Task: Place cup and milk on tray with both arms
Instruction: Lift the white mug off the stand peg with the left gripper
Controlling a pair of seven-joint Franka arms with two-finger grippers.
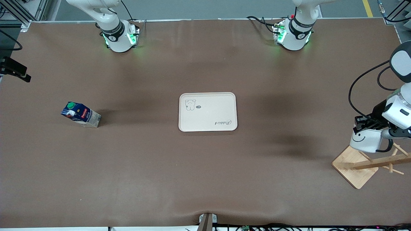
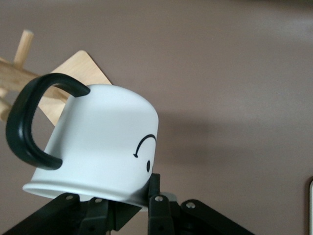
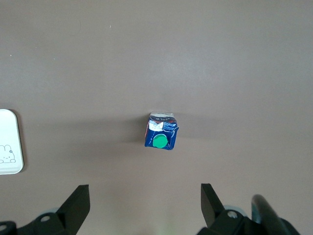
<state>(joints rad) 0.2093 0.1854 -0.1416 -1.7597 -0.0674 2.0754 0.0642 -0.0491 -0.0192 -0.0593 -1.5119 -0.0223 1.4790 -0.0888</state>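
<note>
The cup [image 1: 364, 140], a small white mug with a black smiley face and black loop handle, is held tilted in the air over the wooden rack base [image 1: 354, 166] at the left arm's end of the table. The milk [image 1: 80, 114], a dark-blue carton with green cap, stands upright toward the right arm's end. The cream tray [image 1: 208, 126] lies flat between them, nothing on it.

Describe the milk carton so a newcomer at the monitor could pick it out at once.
Start at the cream rectangular tray mid-table, then look along the brown table toward the right arm's end. There stands the small dark-blue milk carton, alone on the tabletop, under the open right end effector. Its round green cap and red label patch set it apart.
</note>
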